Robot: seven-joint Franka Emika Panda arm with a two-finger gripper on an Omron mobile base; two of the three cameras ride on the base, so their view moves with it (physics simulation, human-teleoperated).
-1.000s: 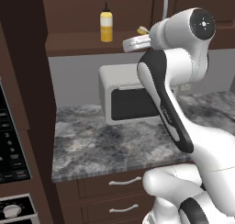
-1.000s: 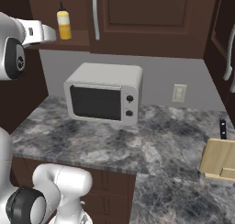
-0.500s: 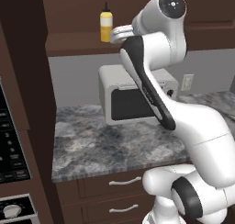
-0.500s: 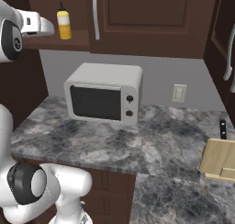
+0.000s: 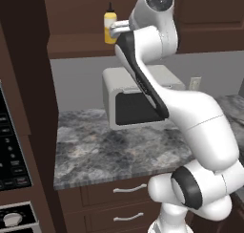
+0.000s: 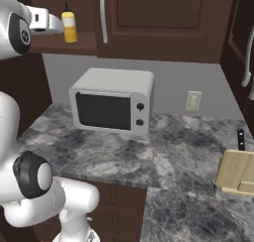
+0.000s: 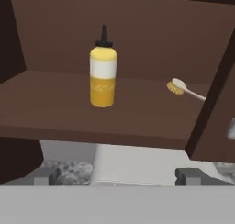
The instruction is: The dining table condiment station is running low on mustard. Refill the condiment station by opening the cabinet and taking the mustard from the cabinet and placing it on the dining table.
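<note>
While my gripper [image 7: 117,177] waits with its two fingers wide apart and nothing between them, I look into the open cabinet [image 7: 55,58]. The mustard [image 7: 103,71] is my landmark. It stands straight up on the cabinet shelf, cap pointing to the top, so its long side runs up and down. My fingers sit below the mustard and in front of it, not touching it. The left finger is left of the mustard and the right finger is far to its right. A small brush [image 7: 183,89] lies right of the mustard, apart from it. I think I must go up and forward.
</note>
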